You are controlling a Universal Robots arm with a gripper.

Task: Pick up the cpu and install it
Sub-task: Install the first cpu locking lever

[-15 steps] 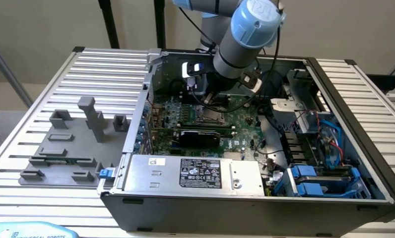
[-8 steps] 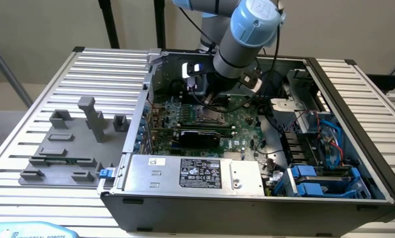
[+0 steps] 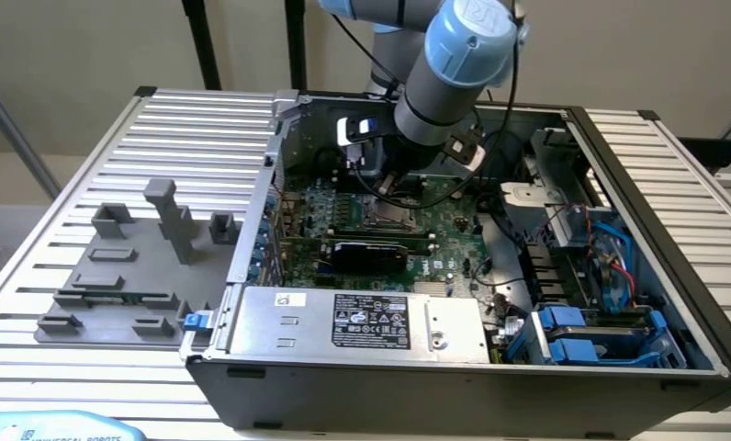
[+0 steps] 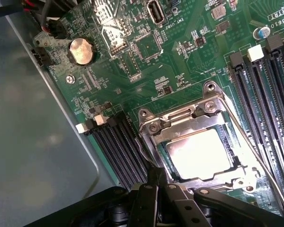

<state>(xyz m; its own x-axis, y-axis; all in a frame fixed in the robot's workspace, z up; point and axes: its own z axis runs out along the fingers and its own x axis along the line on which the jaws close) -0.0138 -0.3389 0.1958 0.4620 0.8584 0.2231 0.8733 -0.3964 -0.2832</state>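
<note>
The cpu (image 4: 201, 153), a silvery square chip, lies flat inside the metal-framed socket (image 4: 180, 116) of the green motherboard (image 4: 180, 71). In the wrist view my gripper (image 4: 156, 184) is shut, its black fingertips meeting just over the socket's edge beside one corner of the cpu, with nothing seen between them. From the exterior view the arm reaches down into the open computer case, and the gripper (image 3: 384, 191) hangs right above the socket (image 3: 384, 216) in the middle of the board.
Black memory slots (image 4: 116, 146) flank the socket, and a coin battery (image 4: 80, 51) sits farther off. The case holds a power supply (image 3: 354, 317) at the front and blue drive bays (image 3: 592, 335) on the exterior view's right. Grey fixture blocks (image 3: 133, 266) stand on the slatted table.
</note>
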